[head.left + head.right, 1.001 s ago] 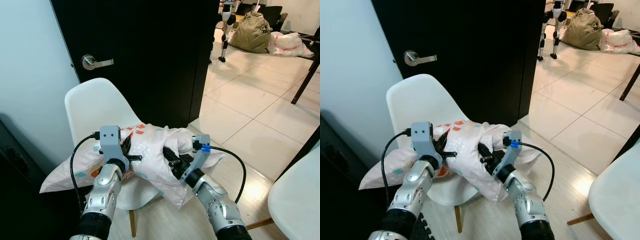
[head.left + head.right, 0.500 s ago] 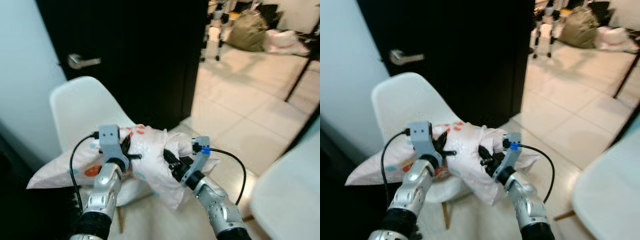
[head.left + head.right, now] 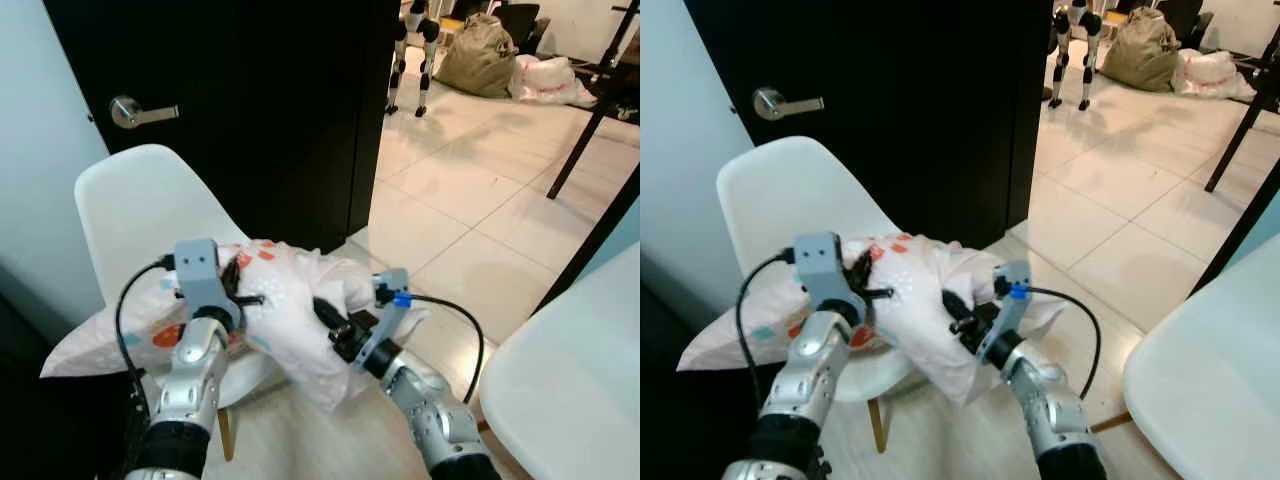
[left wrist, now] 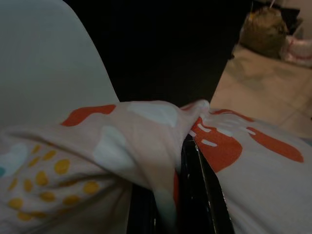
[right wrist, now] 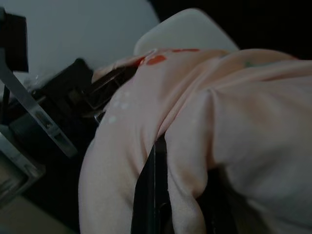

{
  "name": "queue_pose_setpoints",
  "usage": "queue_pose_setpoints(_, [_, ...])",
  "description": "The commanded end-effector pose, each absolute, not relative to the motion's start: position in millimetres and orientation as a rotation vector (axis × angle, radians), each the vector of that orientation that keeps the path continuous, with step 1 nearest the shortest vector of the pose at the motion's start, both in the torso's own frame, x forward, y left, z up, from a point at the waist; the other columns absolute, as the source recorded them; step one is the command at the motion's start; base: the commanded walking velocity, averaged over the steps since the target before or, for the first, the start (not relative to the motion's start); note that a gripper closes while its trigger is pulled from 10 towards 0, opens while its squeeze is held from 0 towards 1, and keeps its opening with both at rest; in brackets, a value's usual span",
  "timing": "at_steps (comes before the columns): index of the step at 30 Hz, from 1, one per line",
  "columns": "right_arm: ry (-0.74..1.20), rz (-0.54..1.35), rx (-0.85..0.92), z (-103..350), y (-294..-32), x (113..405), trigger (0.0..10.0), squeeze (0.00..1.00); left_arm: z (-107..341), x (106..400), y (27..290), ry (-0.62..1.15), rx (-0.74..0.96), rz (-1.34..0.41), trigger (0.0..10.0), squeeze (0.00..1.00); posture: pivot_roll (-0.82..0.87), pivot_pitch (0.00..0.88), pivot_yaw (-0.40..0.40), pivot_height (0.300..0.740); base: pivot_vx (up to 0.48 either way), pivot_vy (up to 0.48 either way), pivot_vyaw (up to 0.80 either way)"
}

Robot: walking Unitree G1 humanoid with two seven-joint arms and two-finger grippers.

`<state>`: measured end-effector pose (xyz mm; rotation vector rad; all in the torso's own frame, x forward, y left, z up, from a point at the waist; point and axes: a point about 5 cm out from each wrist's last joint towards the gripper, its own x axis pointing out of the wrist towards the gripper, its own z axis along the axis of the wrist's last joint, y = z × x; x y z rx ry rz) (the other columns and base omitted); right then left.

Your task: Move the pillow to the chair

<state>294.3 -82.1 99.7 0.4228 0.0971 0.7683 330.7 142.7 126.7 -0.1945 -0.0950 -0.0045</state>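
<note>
Both pincers, left pincer (image 3: 237, 288) and right pincer (image 3: 327, 318), clamp pillow (image 3: 285, 305) over chair (image 3: 130, 205).

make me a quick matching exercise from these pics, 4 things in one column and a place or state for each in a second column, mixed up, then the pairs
Things:
1. pillow
2. door handle
3. olive bag
4. left gripper

Places or states:
A. on the tiled floor in the far room
B. silver, on the black door
C. shut on pillow fabric
D. held up over the white chair's seat

Pairs: 1-D, 2-B, 3-A, 4-C
</note>
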Motion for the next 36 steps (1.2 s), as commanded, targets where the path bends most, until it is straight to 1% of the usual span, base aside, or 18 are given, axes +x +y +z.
queue_pose_setpoints(1, [0.068,0.834,0.402,107.3,-72.0,293.1,10.0,0.0,151.9,334.1,149.5,-0.21,-0.168,0.009,10.0,0.0,-0.06,0.043,0.005,0.74,0.326,0.0,0.77])
queue_pose_setpoints(11, [0.074,0.838,0.403,107.4,-70.9,293.4,10.0,0.0,151.7,332.1,141.4,-0.206,-0.173,-0.011,10.0,0.0,-0.06,0.041,0.008,0.74,0.328,0.0,0.74])
queue_pose_setpoints(12, [0.091,0.793,0.408,104.3,-73.6,295.3,10.0,0.0,150.3,331.5,137.0,-0.196,-0.176,-0.025,10.0,0.0,-0.06,0.042,0.01,0.74,0.326,0.0,0.0])
queue_pose_setpoints(16, [0.101,0.768,0.396,102.4,-75.3,297.1,10.0,0.0,149.8,331.3,134.8,-0.19,-0.176,-0.034,10.0,0.0,-0.06,0.045,0.015,0.74,0.326,0.0,0.0])
queue_pose_setpoints(22, [0.099,0.773,0.401,102.7,-74.7,297.0,10.0,0.0,149.3,331.2,133.4,-0.185,-0.173,-0.045,10.0,0.0,-0.06,0.049,0.022,0.74,0.332,0.0,0.0])
queue_pose_setpoints(24, [0.084,0.81,0.41,104.5,-71.9,293.6,10.0,0.0,150.2,331.3,132.1,-0.186,-0.174,-0.051,10.0,0.0,-0.06,0.051,0.026,0.74,0.334,0.0,0.0])
queue_pose_setpoints(28, [0.075,0.866,0.385,106.2,-68.5,288.4,10.0,0.0,151.4,330.8,129.6,-0.191,-0.174,-0.056,10.0,0.0,-0.06,0.054,0.026,0.74,0.314,0.0,0.79])
queue_pose_setpoints(34, [0.101,0.889,0.366,101.9,-68.1,285.2,10.0,0.0,146.1,328.8,125.5,-0.166,-0.156,-0.052,10.0,0.0,-0.06,0.058,0.028,0.74,0.0,0.0,0.79])
queue_pose_setpoints(36, [0.139,0.916,0.321,96.1,-67.1,282.1,10.0,0.0,139.0,327.1,124.7,-0.133,-0.117,-0.04,10.0,0.0,-0.06,0.061,0.03,0.74,0.0,0.0,0.8])
